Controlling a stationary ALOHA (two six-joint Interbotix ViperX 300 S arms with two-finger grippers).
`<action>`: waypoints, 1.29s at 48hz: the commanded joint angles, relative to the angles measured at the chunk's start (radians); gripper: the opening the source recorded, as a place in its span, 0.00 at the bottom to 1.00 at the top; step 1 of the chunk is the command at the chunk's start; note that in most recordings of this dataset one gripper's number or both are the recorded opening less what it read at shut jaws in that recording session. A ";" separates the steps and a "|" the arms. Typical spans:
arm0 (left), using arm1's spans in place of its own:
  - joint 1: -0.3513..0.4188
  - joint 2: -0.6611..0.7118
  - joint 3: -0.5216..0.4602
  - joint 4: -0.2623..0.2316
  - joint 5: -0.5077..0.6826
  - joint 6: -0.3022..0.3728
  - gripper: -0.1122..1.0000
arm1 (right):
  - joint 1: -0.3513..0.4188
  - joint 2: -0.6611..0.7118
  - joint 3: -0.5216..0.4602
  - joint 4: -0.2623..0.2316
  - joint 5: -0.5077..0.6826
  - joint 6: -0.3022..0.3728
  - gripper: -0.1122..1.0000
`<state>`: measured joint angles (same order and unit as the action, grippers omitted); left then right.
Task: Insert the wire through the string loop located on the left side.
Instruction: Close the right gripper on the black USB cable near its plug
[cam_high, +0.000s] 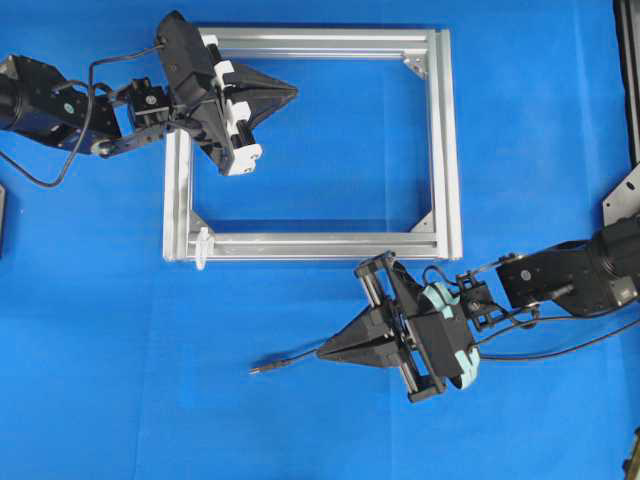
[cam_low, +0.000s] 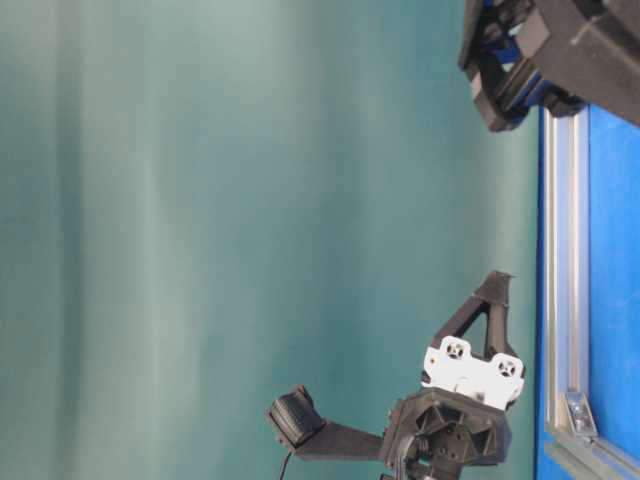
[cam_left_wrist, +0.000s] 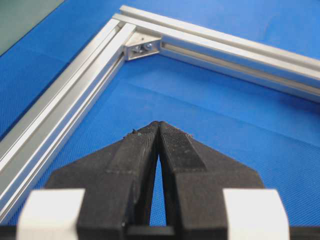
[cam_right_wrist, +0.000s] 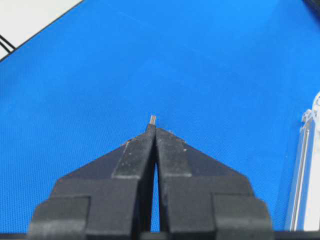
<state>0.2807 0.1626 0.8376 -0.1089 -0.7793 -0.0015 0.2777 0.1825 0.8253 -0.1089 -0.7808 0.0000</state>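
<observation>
The wire (cam_high: 285, 360) is a thin black cable lying on the blue mat, and its grey plug tip (cam_high: 255, 370) points left. My right gripper (cam_high: 322, 352) is shut on the wire just behind that tip. In the right wrist view the plug tip (cam_right_wrist: 152, 119) pokes out past the closed right gripper (cam_right_wrist: 153, 129). The string loop (cam_high: 203, 246) is a tiny white piece at the lower left corner of the aluminium frame (cam_high: 448, 150), up and left of the plug. My left gripper (cam_high: 293, 92) hovers over the frame's upper left part, shut and empty (cam_left_wrist: 158, 125).
The rectangular silver frame lies flat on the blue mat, with corner brackets (cam_left_wrist: 142, 47) inside. A pale strip (cam_right_wrist: 306, 160) shows at the right edge of the right wrist view. The table-level view shows the left gripper (cam_low: 497, 282) above the frame rail (cam_low: 565, 250).
</observation>
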 joint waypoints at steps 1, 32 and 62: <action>-0.017 -0.041 -0.012 0.021 0.017 0.002 0.10 | 0.008 -0.048 0.000 0.002 -0.003 0.008 0.11; -0.017 -0.046 -0.011 0.021 0.020 -0.006 0.10 | 0.003 -0.054 -0.012 0.003 0.067 0.089 0.13; -0.017 -0.046 -0.015 0.021 0.020 -0.006 0.10 | 0.008 0.038 -0.066 0.075 0.066 0.109 0.86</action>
<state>0.2638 0.1457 0.8376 -0.0905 -0.7547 -0.0061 0.2807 0.2132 0.7915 -0.0445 -0.7056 0.1074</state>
